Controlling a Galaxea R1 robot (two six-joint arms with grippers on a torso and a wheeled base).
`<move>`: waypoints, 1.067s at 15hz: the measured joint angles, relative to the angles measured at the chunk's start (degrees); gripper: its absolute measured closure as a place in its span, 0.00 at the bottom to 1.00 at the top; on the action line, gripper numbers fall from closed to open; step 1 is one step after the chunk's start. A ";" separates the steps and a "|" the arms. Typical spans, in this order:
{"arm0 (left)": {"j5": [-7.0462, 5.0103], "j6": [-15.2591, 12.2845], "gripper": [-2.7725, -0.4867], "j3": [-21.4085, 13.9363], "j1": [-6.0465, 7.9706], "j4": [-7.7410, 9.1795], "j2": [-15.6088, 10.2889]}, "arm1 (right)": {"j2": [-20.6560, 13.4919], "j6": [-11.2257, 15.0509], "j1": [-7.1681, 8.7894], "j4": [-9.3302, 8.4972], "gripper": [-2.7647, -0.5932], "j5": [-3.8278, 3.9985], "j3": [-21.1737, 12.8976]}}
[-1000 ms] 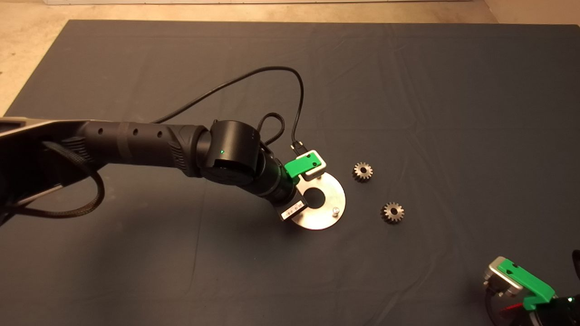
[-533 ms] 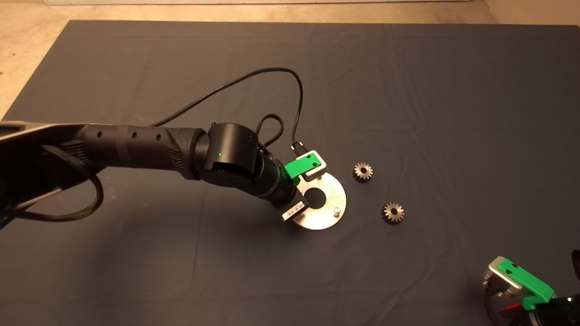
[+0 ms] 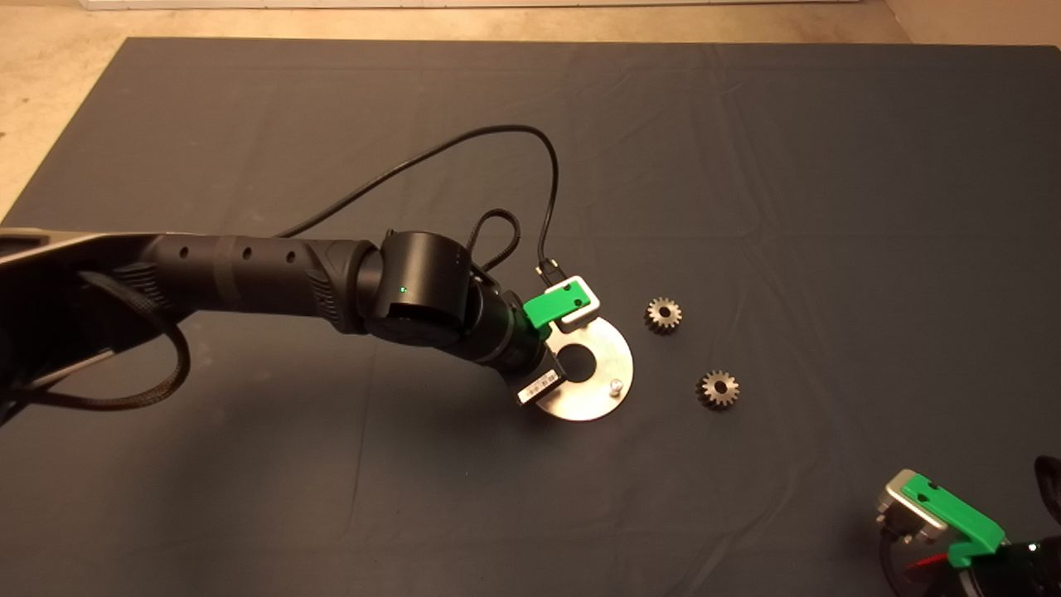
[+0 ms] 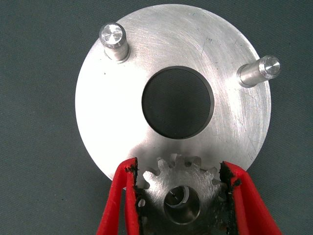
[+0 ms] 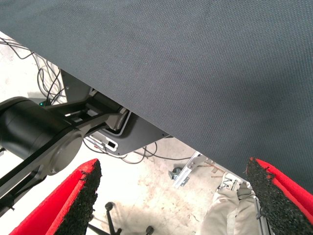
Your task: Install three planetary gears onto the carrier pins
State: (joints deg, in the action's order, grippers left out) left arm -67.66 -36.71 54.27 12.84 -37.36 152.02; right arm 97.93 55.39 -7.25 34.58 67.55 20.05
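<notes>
On the dark mat (image 3: 249,464), mid-tabletop, the carrier disc (image 4: 122,122) lies under the left gripper (image 4: 179,196), clenched on one planetary gear (image 4: 178,188) over its pin (image 4: 180,199). Slight tilt could jam it. Two gears (image 3: 664,314) (image 3: 718,389) wait beside the disc, toward the right edge. The right gripper (image 5: 176,200), parked near the right corner, is spread apart.

My left arm (image 3: 249,269) was black and ribbed, green clip (image 3: 554,305), white label (image 3: 540,385), looped black cable (image 3: 464,157), red fingers (image 4: 117,205) black-padded.
</notes>
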 joint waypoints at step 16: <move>-3.58 0.02 0.93 -0.91 -0.57 1.58 0.02 | 0.00 0.04 -0.01 0.00 0.26 0.59 0.04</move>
State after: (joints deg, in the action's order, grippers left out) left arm -71.24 -36.68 53.36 12.26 -35.78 152.04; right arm 97.93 55.43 -7.27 34.58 68.13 20.09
